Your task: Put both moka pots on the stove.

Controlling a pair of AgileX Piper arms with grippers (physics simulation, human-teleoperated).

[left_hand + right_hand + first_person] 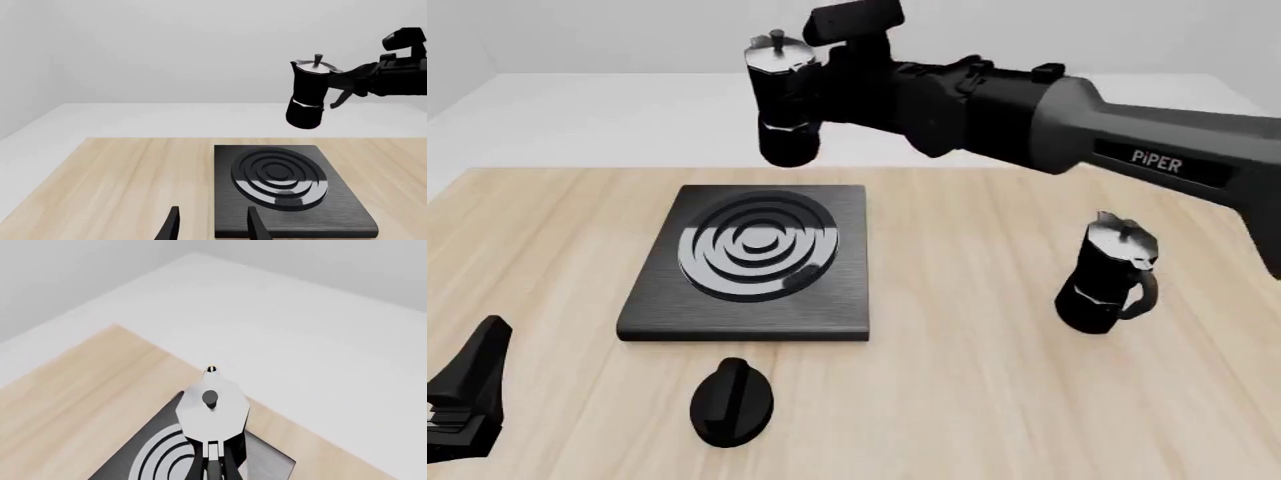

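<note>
My right gripper (834, 85) is shut on the handle of one moka pot (785, 100) and holds it upright in the air above the far edge of the stove (747, 262). This pot also shows in the left wrist view (308, 92) and from above in the right wrist view (212, 412). The second moka pot (1110, 273) stands upright on the table to the right of the stove. My left gripper (210, 227) is open and empty, low near the stove's near edge (293, 220); in the front view it sits at the bottom left (467, 400).
A black oval knob (733, 402) lies on the wooden table (988, 400) just in front of the stove. The right arm (1094, 130) stretches across the table's far right side above the second pot.
</note>
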